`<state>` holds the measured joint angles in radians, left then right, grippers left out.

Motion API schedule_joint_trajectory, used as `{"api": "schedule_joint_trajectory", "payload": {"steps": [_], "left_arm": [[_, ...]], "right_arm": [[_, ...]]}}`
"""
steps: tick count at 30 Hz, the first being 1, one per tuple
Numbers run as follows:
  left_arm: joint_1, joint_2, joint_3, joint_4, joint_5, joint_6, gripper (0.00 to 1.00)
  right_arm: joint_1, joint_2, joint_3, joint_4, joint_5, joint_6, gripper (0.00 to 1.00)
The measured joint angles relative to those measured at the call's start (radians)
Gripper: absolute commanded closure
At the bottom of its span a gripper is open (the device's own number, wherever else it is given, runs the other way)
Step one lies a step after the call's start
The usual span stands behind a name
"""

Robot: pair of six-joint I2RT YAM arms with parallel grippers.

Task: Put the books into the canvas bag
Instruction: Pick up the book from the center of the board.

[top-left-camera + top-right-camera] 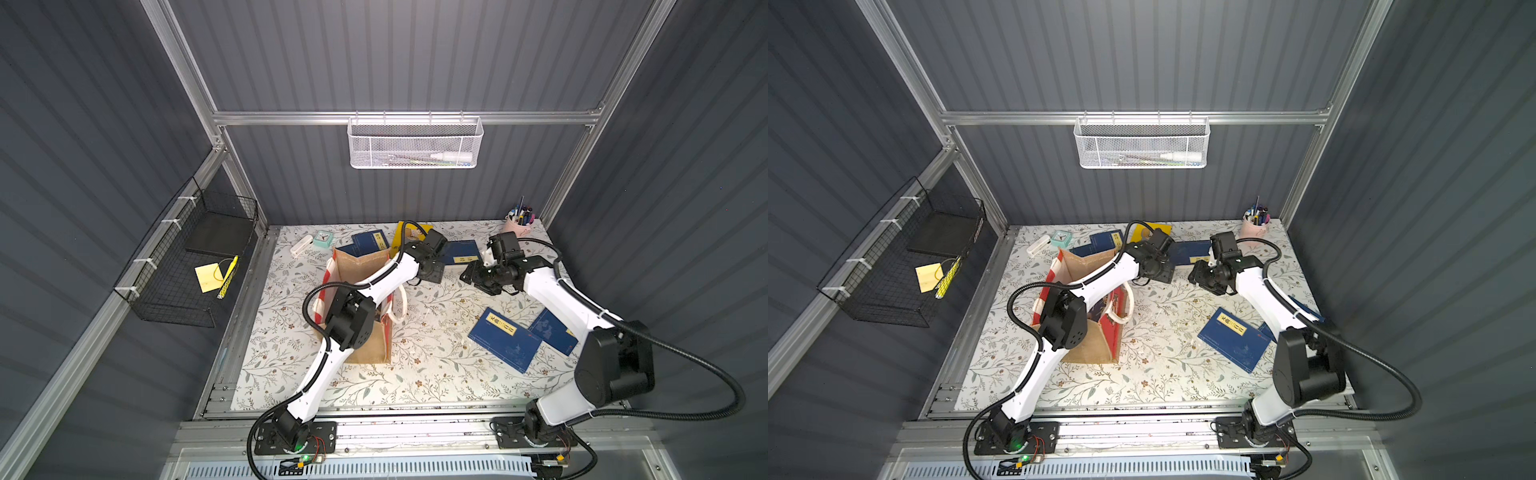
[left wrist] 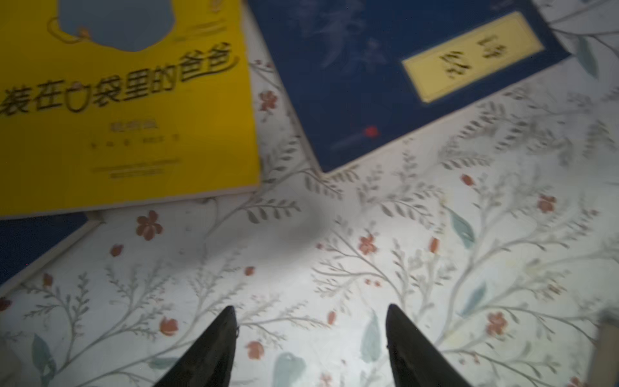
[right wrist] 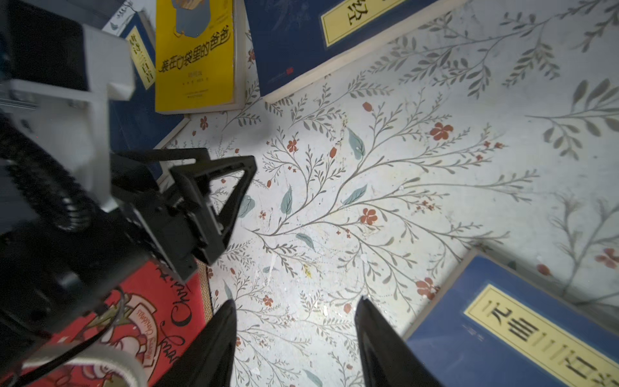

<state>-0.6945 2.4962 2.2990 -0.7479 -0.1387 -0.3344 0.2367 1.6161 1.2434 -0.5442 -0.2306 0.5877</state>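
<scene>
Scanning from the tabletop's left, we find the canvas bag (image 1: pixel 370 345) upright, our left arm (image 1: pixel 390 276) crossing its mouth, contents hidden. Much is left, we judge: navy books (image 1: pixel 365 245) and a yellow book (image 2: pixel 127 134) along the far edge. Left gripper (image 2: pixel 311 308) and right gripper (image 3: pixel 297 301) hover mid-table, empty, jaws apart. A navy pair (image 1: pixel 505 345) lies near the right edge.

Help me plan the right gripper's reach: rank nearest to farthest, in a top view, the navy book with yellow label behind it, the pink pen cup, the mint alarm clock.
1. Navy book with yellow label, behind the right gripper.
2. Pink pen cup, back right corner.
3. Mint alarm clock, back left.
</scene>
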Motion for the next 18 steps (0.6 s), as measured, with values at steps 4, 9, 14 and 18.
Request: {"api": "schedule_joint_trajectory", "payload": {"steps": [4, 9, 14, 18], "left_arm": [[0.068, 0.003, 0.000, 0.056, -0.009, -0.006, 0.31], [0.120, 0.022, -0.001, 0.132, -0.047, -0.015, 0.30], [0.148, 0.037, -0.005, 0.196, -0.061, -0.019, 0.26], [0.164, 0.039, -0.013, 0.244, -0.061, -0.019, 0.22]], "right_arm": [[0.018, 0.118, 0.090, 0.028, -0.005, 0.015, 0.41], [0.062, 0.267, 0.242, 0.077, -0.002, 0.030, 0.40], [0.092, 0.407, 0.368, 0.125, -0.002, 0.039, 0.38], [0.103, 0.509, 0.449, 0.140, 0.000, 0.044, 0.37]]}}
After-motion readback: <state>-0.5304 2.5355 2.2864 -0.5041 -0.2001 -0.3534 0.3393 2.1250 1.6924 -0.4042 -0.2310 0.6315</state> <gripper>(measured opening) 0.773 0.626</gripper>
